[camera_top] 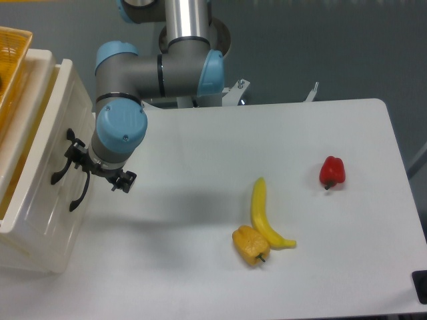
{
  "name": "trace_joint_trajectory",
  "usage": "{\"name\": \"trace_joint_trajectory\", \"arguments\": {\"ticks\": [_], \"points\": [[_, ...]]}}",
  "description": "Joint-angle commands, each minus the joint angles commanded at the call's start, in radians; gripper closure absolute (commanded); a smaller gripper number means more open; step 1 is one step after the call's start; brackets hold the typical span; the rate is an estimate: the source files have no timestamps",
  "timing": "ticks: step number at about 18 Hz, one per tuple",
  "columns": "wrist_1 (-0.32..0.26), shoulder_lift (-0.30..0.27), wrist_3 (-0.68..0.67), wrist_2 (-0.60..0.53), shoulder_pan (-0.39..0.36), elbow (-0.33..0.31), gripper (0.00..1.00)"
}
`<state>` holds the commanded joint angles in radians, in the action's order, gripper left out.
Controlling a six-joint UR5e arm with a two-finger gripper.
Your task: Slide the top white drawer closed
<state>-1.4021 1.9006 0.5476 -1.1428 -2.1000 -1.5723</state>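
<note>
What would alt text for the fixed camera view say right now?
The arm's black claw presses against the front of the glossy cream-white top drawer by its black curved handle, at the table's left edge. A yellow banana, yellow bell pepper and red bell pepper lie on the white table.

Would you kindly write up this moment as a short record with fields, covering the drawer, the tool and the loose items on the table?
top white drawer: partly open, its front carrying a black curved handle
tool: against the drawer front beside the handles; open
banana: on the table, touching the yellow pepper
yellow pepper: at the banana's lower end
red pepper: alone, toward the right
table: white
</note>
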Motion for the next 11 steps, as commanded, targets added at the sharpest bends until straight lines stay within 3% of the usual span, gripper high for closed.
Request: {"name": "trace_joint_trajectory", "arguments": {"ticks": [11], "points": [[-0.002,-0.014,0.000,0.018,0.003,-0.005,0.00]]}}
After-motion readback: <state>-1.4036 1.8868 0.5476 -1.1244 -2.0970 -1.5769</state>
